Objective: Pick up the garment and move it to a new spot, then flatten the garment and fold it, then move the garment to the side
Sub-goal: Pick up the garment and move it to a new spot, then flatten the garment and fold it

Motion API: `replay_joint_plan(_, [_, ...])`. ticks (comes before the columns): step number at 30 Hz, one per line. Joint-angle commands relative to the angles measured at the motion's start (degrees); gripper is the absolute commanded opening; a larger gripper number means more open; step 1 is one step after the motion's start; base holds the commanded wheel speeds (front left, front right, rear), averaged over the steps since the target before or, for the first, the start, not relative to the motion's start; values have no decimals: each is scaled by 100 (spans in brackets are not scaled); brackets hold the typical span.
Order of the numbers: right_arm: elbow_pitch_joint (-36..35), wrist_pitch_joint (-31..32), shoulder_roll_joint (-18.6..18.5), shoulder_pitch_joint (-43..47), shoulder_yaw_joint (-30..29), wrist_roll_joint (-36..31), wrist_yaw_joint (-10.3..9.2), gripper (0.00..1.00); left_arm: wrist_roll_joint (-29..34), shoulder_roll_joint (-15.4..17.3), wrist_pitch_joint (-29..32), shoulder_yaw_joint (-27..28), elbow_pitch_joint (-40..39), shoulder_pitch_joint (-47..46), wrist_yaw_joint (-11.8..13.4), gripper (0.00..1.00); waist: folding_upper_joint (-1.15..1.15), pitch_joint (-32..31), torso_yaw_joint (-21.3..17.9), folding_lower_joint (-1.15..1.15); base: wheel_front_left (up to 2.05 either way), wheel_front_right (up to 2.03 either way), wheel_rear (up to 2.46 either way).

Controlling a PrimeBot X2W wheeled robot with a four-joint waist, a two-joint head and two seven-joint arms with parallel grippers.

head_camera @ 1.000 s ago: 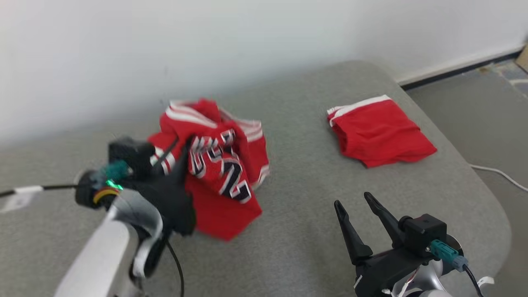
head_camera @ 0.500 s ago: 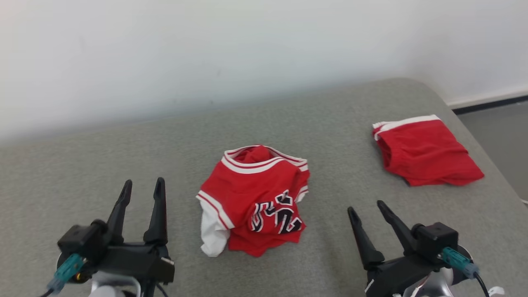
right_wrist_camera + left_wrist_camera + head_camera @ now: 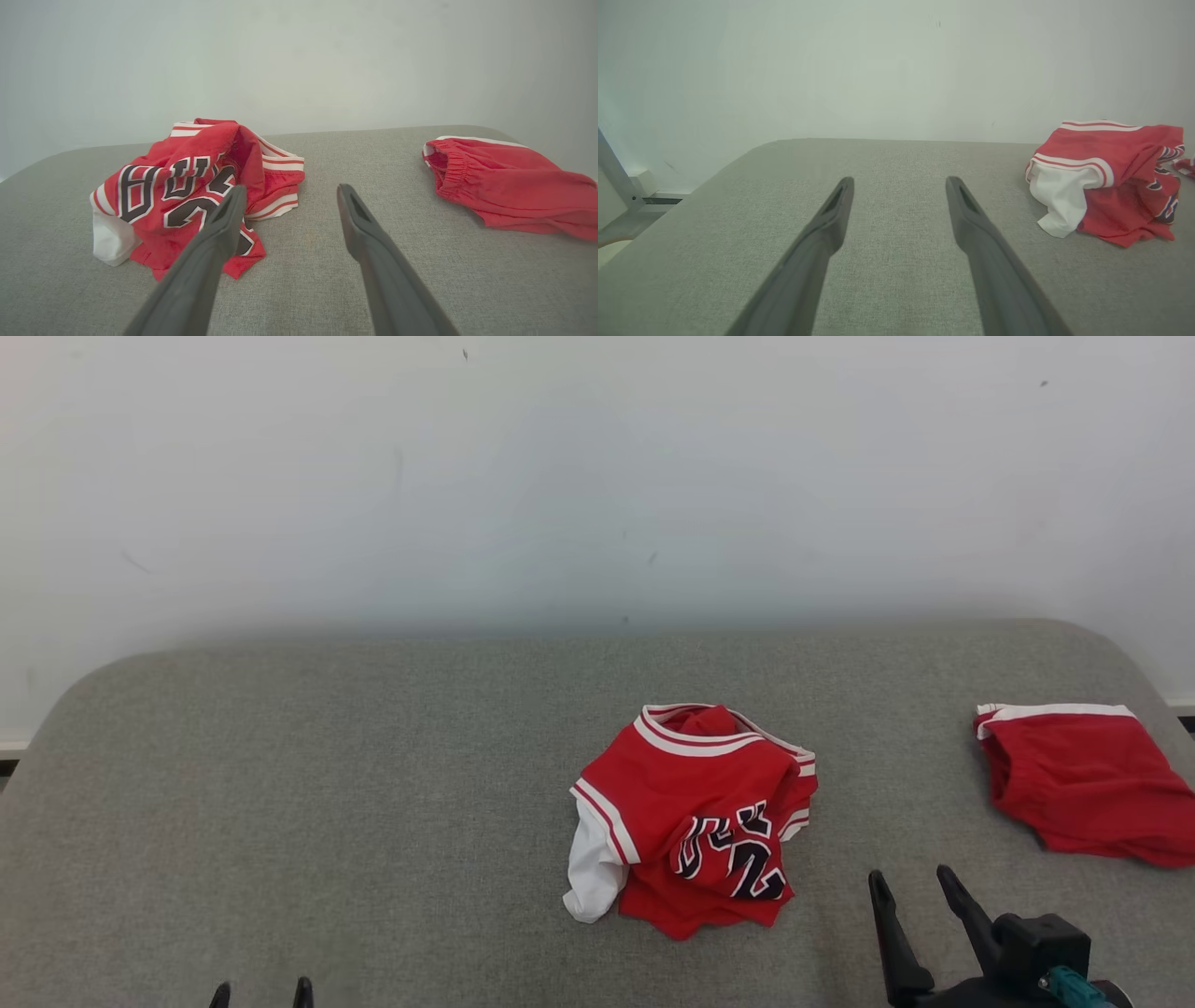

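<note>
Left gripper (image 3: 899, 179) spread, right gripper (image 3: 292, 186) spread; crumpled jersey (image 3: 695, 821) lies between, apparently untouched.

My head camera looks forward and down over the table (image 3: 373, 803) toward the wall (image 3: 560, 476), from well back. My left wrist camera sits low and close over the table, sighting along the left claw (image 3: 900, 179), with the jersey (image 3: 1111, 186) at 3 o'clock. My right wrist camera, equally low, sights along the right claw (image 3: 292, 186), with the jersey at 10 o'clock and the shorts (image 3: 509, 186) at 2. All three views share the jersey, table and wall.
</note>
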Motion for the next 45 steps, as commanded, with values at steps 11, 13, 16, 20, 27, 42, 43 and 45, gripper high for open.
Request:
replay_joint_plan(11, [27, 312, 43, 190, -147, -209, -14, 100, -238, 64, 361, 215, 172, 228, 180, 100, 0, -70, -49, 1, 0, 0, 0])
replay_joint_plan(13, [-27, 348, 49, 194, -148, -198, -14, 100, -265, 79, 414, 214, 118, 252, 201, 100, 0, -51, -61, 1, 0, 0, 0])
replay_joint_plan(16, [-61, 377, 56, 206, -144, -170, -14, 100, -281, 69, 440, 185, 57, 268, 209, 100, 0, -32, -61, 1, 0, 0, 0])
replay_joint_plan(20, [-76, 404, 65, 165, -51, -121, -14, 100, -331, 56, 545, 106, -14, 241, 201, 100, 0, 7, -67, 1, 0, 0, 0])
replay_joint_plan(27, [-78, 447, 77, 142, 45, -84, -14, 100, -409, 88, 690, 80, -149, 247, 260, 100, 0, 33, -96, 1, 0, 0, 0])
replay_joint_plan(42, [-274, 559, -27, -208, 438, 65, -15, 100, -1485, 18, 2221, -427, 1475, -2452, -492, 100, 0, 872, -1621, 1, 0, 0, 0])
replay_joint_plan(43, [-265, 554, -31, -220, 454, 82, -15, 100, -1601, -33, 2247, -420, 1586, -2538, -510, 100, 0, 907, -1690, 1, 0, 0, 0])
replay_joint_plan(45, [-256, 534, -38, -255, 473, 93, -15, 100, -1721, -100, 2252, -365, 1778, -2733, -527, 100, 0, 958, -1803, 1, 0, 0, 0])
